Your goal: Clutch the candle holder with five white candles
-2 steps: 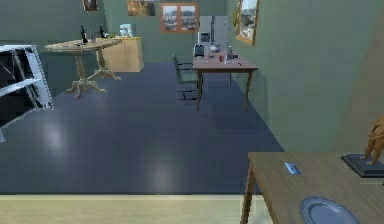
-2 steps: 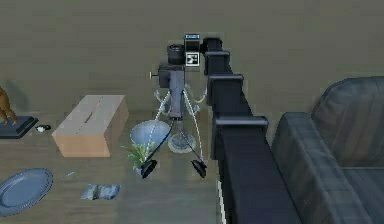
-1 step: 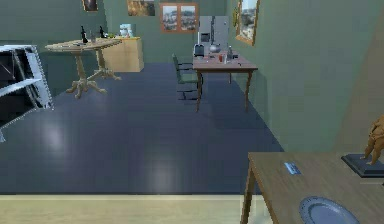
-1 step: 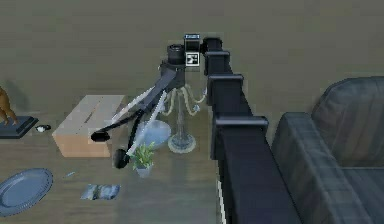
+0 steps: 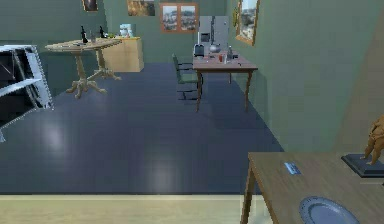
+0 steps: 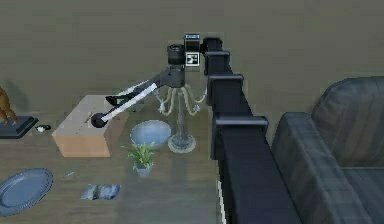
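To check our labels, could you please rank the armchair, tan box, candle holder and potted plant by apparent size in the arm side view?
1. Armchair, cut by the picture's edge.
2. Tan box and candle holder: too alike to rank, one bulkier, one taller.
3. Potted plant.

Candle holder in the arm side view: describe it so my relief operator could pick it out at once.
Find the wooden table left of the grey armchair. Just left of the dark arm stands the candle holder: a thin pale stem on a round foot, with curved branches. The box, dish and small potted plant beside it all sit low; it alone rises tall.
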